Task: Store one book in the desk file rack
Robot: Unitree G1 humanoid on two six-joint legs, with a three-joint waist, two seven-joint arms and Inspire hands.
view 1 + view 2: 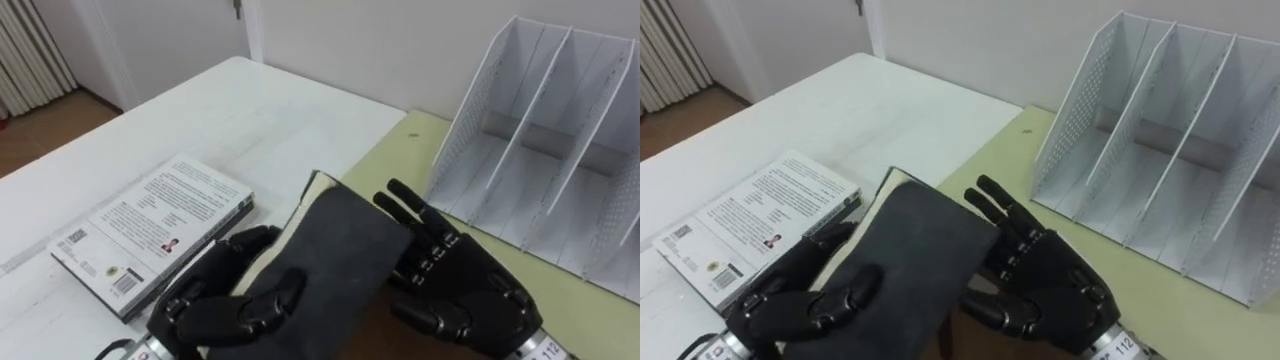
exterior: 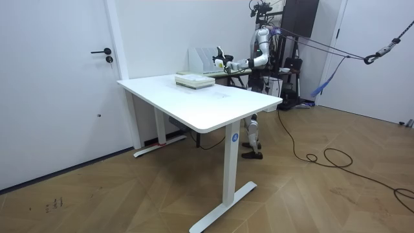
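I hold a dark-covered book [image 1: 335, 250] [image 1: 910, 250] tilted above the table, its pale page edge facing left. My left hand [image 1: 225, 295] [image 1: 805, 300] grips it from the left, thumb curled over the cover. My right hand [image 1: 455, 275] [image 1: 1040, 280] lies against its right edge with the fingers stretched out. The white file rack [image 1: 540, 150] [image 1: 1160, 140] stands to the right and a little beyond, its upright slots holding nothing. In the room view I stand at the desk's far side, hands [image 2: 223, 63] raised by the rack [image 2: 202, 59].
A second book [image 1: 150, 230] [image 1: 750, 215] with a white printed cover lies flat on the white desk [image 1: 230, 120] at my left. The rack rests on a yellow-green surface [image 1: 400, 150] adjoining the desk. A wall is close behind it.
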